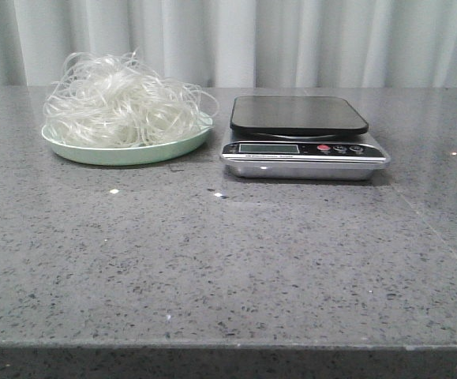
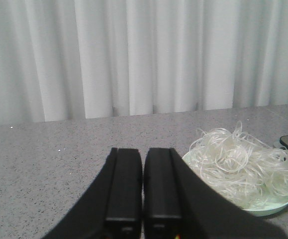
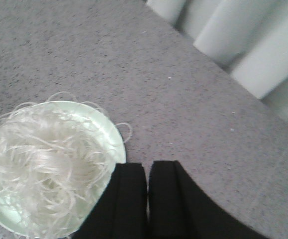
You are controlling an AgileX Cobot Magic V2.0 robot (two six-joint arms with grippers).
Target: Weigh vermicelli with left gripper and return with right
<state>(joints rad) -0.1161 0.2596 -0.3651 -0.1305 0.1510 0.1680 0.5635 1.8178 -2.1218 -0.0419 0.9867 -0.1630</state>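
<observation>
The vermicelli (image 1: 124, 101) lay heaped on a mint-green plate (image 1: 125, 151) at the far left of the grey speckled table (image 1: 228, 260), with loops of strand overhanging the rim. Just beside the plate, to its right, stood a scale (image 1: 303, 140); its dark platform carried nothing. Plate and scale were near each other but apart. White curtains (image 1: 236, 39) hung behind the table.

Neither arm appeared in the front view. In the left wrist view, the left gripper (image 2: 143, 199) had its fingers (image 2: 125, 184) pressed together, grasping nothing, with the vermicelli (image 2: 243, 167) lying apart from them on the plate (image 2: 263, 208). In the right wrist view, the right gripper (image 3: 147, 199) was likewise clenched and empty, positioned above the table near the plate's (image 3: 115, 142) rim, clear of the vermicelli (image 3: 42, 167).
</observation>
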